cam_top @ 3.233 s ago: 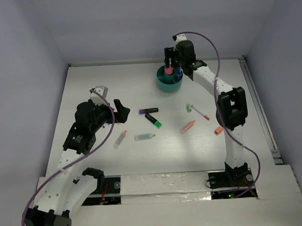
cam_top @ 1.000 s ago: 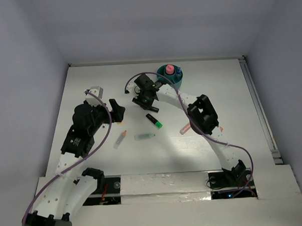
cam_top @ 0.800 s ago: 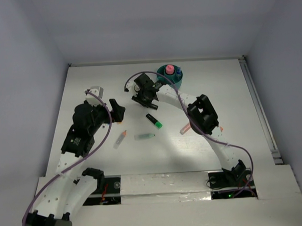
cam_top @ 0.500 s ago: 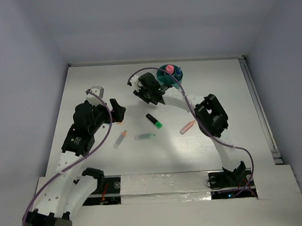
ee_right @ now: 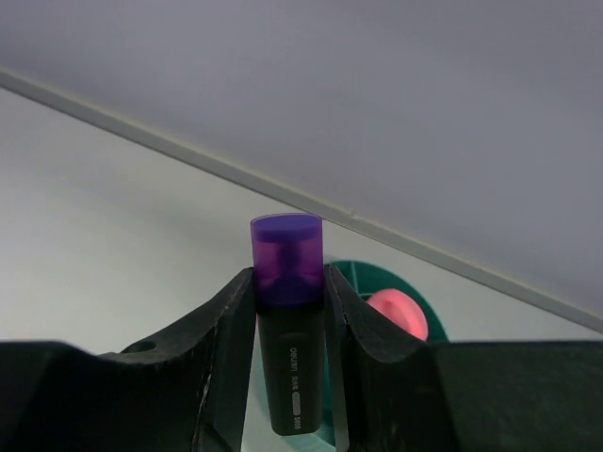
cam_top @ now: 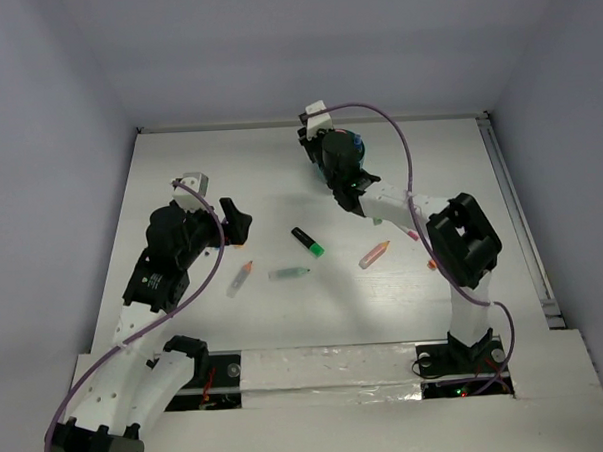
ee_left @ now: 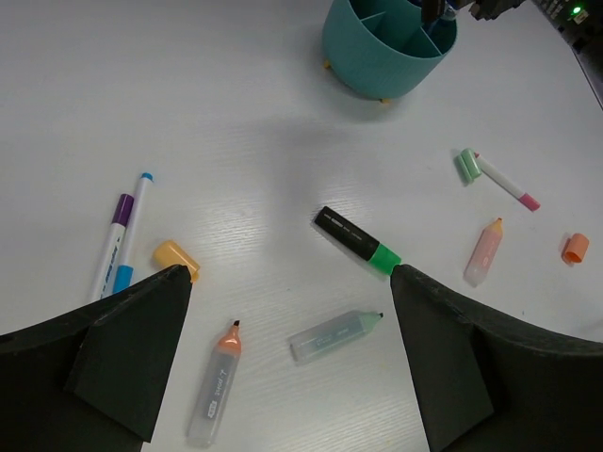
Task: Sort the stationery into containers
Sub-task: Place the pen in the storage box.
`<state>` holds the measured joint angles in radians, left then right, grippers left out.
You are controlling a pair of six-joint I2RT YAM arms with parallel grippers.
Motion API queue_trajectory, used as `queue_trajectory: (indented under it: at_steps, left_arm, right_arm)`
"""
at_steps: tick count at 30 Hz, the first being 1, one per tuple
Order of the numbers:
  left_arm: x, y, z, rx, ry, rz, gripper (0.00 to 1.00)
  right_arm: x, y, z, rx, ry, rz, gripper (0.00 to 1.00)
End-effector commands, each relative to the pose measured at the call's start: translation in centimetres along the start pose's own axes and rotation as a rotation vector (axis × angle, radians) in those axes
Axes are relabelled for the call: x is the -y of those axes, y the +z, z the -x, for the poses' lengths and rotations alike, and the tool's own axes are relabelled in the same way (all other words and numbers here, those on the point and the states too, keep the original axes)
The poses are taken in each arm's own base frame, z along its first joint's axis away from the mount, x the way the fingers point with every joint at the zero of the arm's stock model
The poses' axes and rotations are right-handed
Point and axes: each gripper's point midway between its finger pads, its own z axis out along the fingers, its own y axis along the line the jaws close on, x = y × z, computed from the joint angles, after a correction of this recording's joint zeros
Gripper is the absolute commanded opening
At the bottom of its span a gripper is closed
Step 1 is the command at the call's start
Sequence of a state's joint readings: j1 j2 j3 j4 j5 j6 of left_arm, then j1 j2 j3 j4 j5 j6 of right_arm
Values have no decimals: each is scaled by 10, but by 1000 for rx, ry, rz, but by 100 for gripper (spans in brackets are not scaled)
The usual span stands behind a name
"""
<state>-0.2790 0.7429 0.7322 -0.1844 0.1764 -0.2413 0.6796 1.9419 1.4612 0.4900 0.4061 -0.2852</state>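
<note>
- Stationery first: where is the piece being handled?
- One purple highlighter is clamped upright between the two fingers of the right gripper, cap up, black body below. In the top view that gripper sits at about 1 o'clock from the table's middle, over the teal organiser.
- Is the highlighter inside a compartment?
- I cannot tell. The right wrist view shows only a piece of the teal rim and a pink cap behind the fingers.
- And the loose pieces?
- A black-and-green highlighter lies near the table's middle. At its 7 o'clock lies a pale green highlighter, and at 8 o'clock an orange-tipped highlighter; the three are apart from one another.
- Anything to the other side?
- At 3 to 4 o'clock a peach highlighter, with an orange cap further out. At 2 o'clock a white pen with a pink tip, its other end just beside a small green cap.
- And toward the left arm?
- At 9 o'clock, a purple pen and a blue pen lie side by side, with a second orange cap just beside them.
- What about the left gripper?
- The left gripper hangs above the table at about 9 to 10 o'clock from the black-and-green highlighter, fingers spread wide, nothing between them.
</note>
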Motion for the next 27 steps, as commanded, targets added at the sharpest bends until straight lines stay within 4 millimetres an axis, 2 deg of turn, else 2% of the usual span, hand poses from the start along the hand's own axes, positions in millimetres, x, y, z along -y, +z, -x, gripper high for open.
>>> queue_trajectory:
  at_steps: [1, 7, 15, 27]
  left_arm:
    - [4, -1, 13, 44, 5, -21, 85]
    - [4, 2, 11, 31, 3, -20, 84]
    - [4, 3, 11, 29, 3, -22, 84]
    - [4, 4, 9, 23, 4, -25, 84]
  right_arm:
    - [37, 9, 12, 129, 105, -136, 9]
    - [61, 13, -6, 134, 156, -162, 8]
    - [54, 12, -35, 127, 172, -167, 9]
    - [62, 6, -57, 150, 201, -243, 11]
